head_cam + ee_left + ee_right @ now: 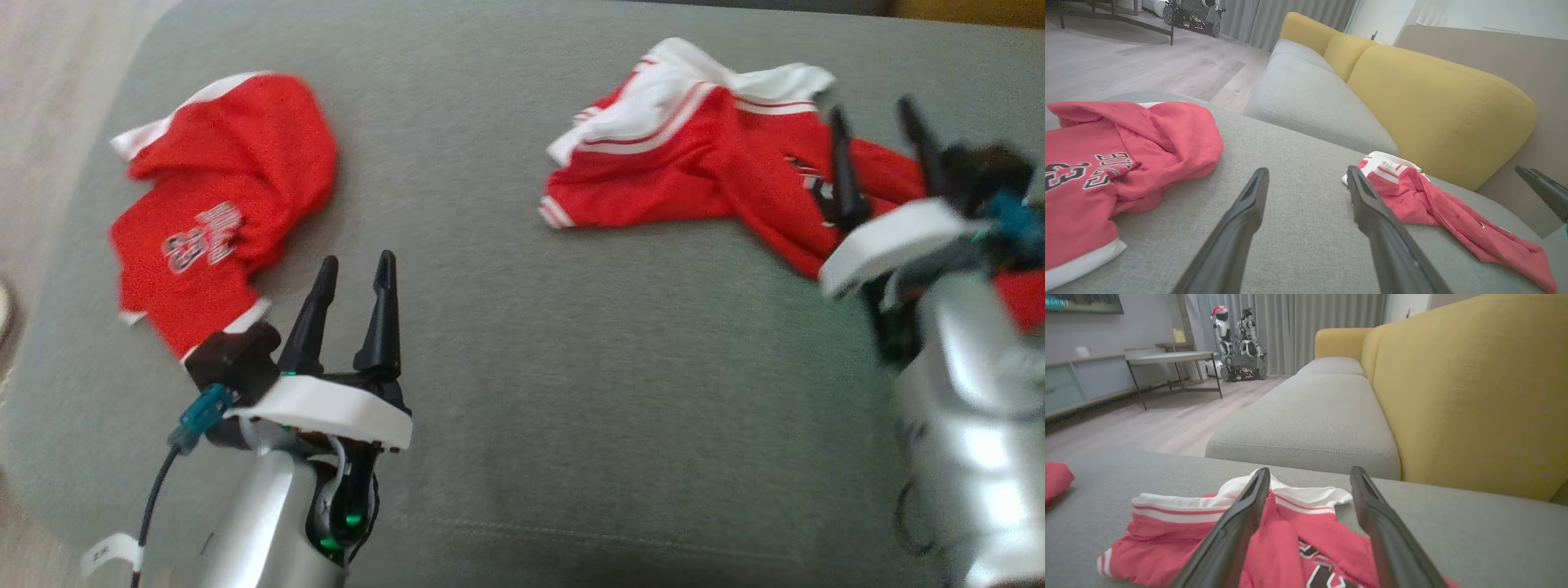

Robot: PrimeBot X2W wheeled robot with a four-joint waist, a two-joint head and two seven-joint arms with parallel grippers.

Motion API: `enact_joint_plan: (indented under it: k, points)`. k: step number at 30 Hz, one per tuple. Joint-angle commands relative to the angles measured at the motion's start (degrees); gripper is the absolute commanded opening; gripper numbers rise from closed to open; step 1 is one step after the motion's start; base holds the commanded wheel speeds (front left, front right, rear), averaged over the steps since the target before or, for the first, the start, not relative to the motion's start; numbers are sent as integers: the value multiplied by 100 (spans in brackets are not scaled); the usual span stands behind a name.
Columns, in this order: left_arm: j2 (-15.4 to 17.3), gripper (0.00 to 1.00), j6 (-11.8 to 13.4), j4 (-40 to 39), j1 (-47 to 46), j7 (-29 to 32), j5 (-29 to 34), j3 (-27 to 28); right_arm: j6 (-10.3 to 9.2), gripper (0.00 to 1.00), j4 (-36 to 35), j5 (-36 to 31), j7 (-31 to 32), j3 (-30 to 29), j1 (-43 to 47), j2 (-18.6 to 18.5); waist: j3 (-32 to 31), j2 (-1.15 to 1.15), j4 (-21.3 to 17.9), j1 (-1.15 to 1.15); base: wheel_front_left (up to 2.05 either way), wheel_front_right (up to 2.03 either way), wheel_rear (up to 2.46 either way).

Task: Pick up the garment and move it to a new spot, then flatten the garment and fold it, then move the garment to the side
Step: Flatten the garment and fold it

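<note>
A crumpled red garment (678, 163) with white striped trim lies on the grey cushion (522, 367) at the far right. It also appears as the garment (1180, 535) under my right fingers and the garment (1412, 196) to the right. My right gripper (870, 108) hovers open over its right part, and the gripper (1310, 470) has nothing between its fingers. My left gripper (356, 261) stands open and empty near the front left, and this gripper (1306, 170) points at bare cushion.
A second red jersey (229, 196) with the number 23 lies crumpled at the left, close to my left gripper. Yellow backrests (1474, 396) rise behind the cushion. Wooden floor (1147, 65) lies past the cushion's left edge. A table (1167, 359) and another robot (1237, 339) stand far off.
</note>
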Motion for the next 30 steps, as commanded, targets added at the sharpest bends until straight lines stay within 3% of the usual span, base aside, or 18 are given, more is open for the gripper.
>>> enact_joint_plan:
  k: [1, 9, 14, 24, 30]
  points:
    - [43, 100, 9, -125, -259, -45, 32, 248, 43, 100, -486, 117, -148, 64, 345, 262, -204, 0, -490, 0, 0, 0, 0]
    - [43, 100, 62, 343, -578, -45, 28, 486, 43, 100, -2458, 516, -302, -111, 2117, 766, -91, 0, -1363, 0, 0, 0, 0]
    - [69, 100, -43, 840, -1080, -45, 283, 517, 43, 100, -3119, 560, -115, -95, 2446, 807, 116, 0, -1680, 0, 0, 0, 0]
    - [308, 100, -300, 2258, -2485, 194, 759, 102, 43, 100, -3599, 715, 38, -27, 2550, 812, 523, 0, -2097, 0, 0, 0, 0]
    - [537, 100, -295, 3099, -3255, 289, 1236, -250, 43, 100, -3623, 829, -20, 0, 2521, 813, 732, 0, -2303, 0, 0, 0, 0]
